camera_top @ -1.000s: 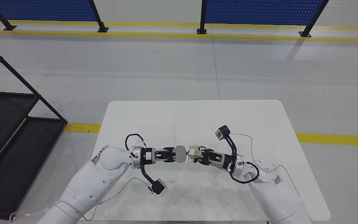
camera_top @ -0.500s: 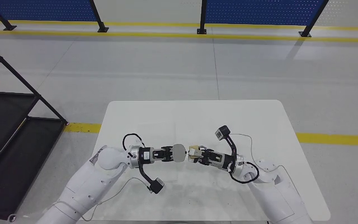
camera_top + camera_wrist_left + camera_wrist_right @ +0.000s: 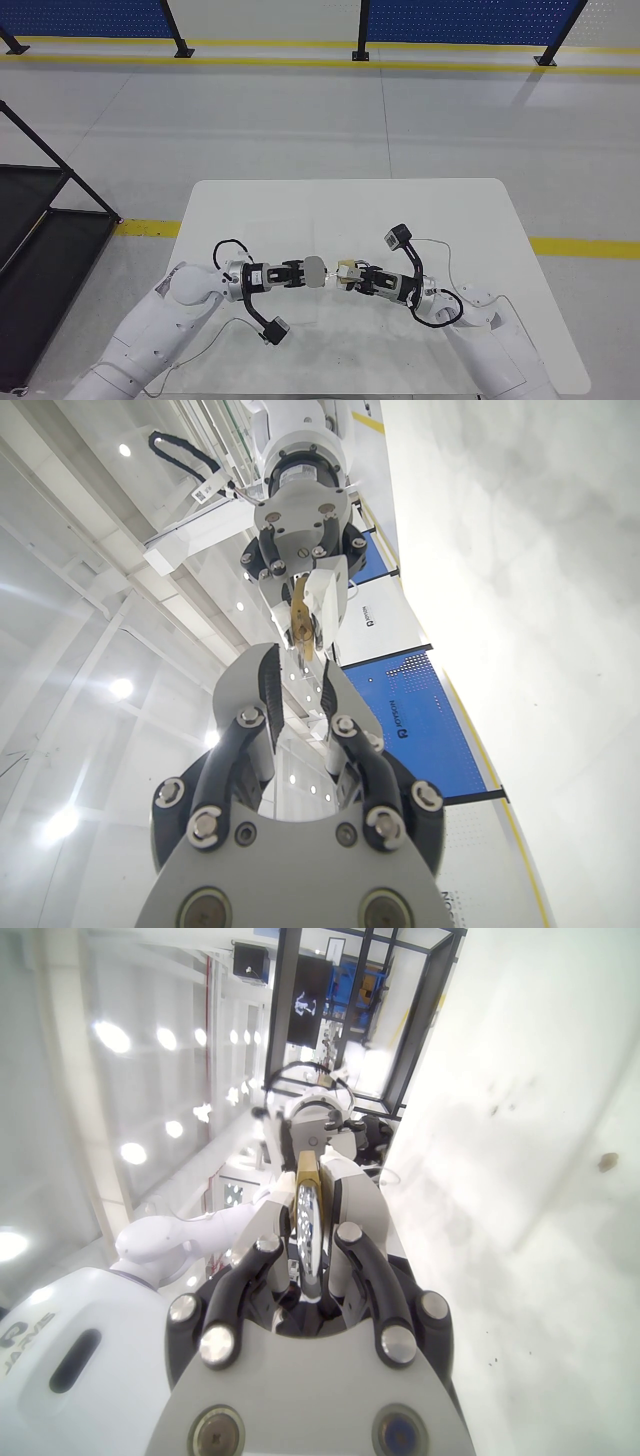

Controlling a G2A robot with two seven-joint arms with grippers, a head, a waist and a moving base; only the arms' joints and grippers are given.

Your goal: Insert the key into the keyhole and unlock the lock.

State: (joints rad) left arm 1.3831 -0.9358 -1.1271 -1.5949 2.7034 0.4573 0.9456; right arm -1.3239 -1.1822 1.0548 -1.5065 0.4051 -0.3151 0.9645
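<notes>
My right gripper is shut on a brass padlock, held above the middle of the white table. The right wrist view shows the padlock edge-on between the fingers, its chrome shackle toward the wrist. My left gripper faces it from the left across a small gap. Seen from the left wrist, that left gripper is open, its pads a little short of the padlock. A small silver piece, probably the key, sticks out of the lock's end.
A black frame rack stands off the table's left side. Blue barrier panels line the far floor behind a yellow stripe. Both arms hang over the table's near half, with bare tabletop beyond them.
My left gripper has drawn back to the left, away from the padlock, and a gap has opened between the two grippers. The right arm and the padlock have held still.
</notes>
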